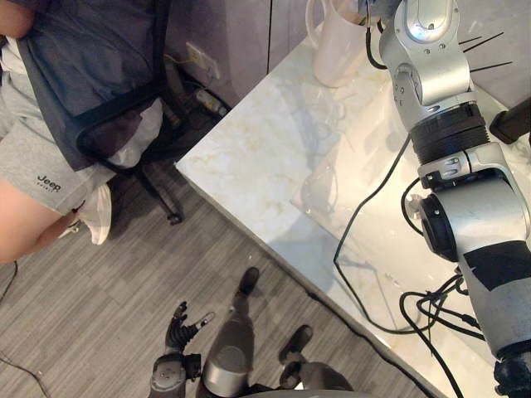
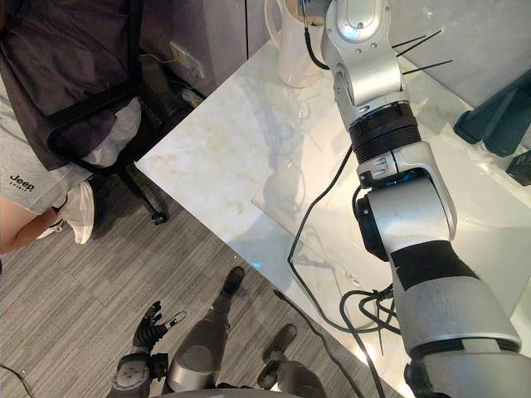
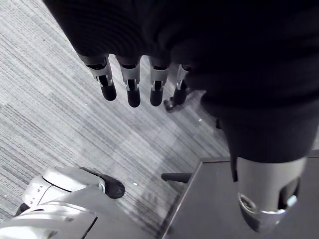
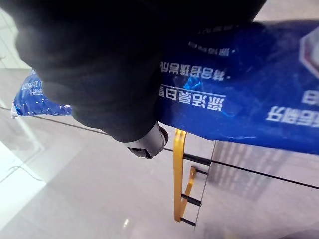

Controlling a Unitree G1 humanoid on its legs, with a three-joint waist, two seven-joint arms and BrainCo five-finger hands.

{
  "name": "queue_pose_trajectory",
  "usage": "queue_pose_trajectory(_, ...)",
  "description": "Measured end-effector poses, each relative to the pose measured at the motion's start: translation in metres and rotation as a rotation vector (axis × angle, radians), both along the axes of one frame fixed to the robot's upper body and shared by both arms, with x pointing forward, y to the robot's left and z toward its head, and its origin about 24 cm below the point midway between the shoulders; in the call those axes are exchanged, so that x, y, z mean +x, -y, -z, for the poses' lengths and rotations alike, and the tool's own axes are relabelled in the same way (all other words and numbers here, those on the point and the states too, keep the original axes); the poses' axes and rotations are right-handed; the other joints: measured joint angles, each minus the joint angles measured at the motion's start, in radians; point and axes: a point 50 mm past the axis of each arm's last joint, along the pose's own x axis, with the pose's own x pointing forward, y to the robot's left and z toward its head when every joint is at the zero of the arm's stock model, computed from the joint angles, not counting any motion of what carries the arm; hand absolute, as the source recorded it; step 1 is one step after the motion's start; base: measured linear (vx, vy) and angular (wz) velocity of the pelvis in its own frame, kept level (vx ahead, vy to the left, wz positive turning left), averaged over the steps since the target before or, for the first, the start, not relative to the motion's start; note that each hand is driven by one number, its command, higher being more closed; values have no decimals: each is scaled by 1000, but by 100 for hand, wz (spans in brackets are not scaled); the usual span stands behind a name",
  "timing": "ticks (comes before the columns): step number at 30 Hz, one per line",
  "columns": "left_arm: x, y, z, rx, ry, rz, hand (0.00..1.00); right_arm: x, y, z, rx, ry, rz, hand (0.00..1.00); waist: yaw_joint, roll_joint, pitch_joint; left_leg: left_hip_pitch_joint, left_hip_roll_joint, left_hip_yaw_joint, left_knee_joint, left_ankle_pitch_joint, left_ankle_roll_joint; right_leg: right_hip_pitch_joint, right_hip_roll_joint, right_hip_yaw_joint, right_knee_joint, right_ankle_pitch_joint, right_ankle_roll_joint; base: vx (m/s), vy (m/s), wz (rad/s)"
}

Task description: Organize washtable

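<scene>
One white marble washtable carries one white jug; one seated person is nearby. Left hand hangs over grey floor, fingers straight, apart. Right hand holds one blue printed pouch.

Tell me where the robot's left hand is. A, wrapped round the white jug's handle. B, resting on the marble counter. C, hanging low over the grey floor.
C: the left hand hangs over the grey floor, its fingers relaxed and holding nothing, below the marble counter.
</scene>
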Motion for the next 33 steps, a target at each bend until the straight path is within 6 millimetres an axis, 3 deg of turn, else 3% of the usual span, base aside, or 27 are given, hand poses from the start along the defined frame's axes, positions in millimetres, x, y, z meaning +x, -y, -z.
queue_pose_trajectory(2,1,0,-1,1,5,1,0,0,2,0,3,4,17,100,0,0,8,0,0,-1,0,0,0,0,0,-1,0,-1,1,0,0,0)
queue_pose_trajectory(3,4,0,-1,1,10,2,0,0,5,-1,3,4,25,0,1,1,14,-1,0,-2,0,1,-1,0,0,-3,0,-1,2,0,0,0)
queue_pose_trajectory(33,5,4,-1,11,7,24,0,5,14,2,36,-34,47,0,-6,7,19,27,-1,1,0,1,-1,17,-2,-10,6,-8,2,-5,2,0)
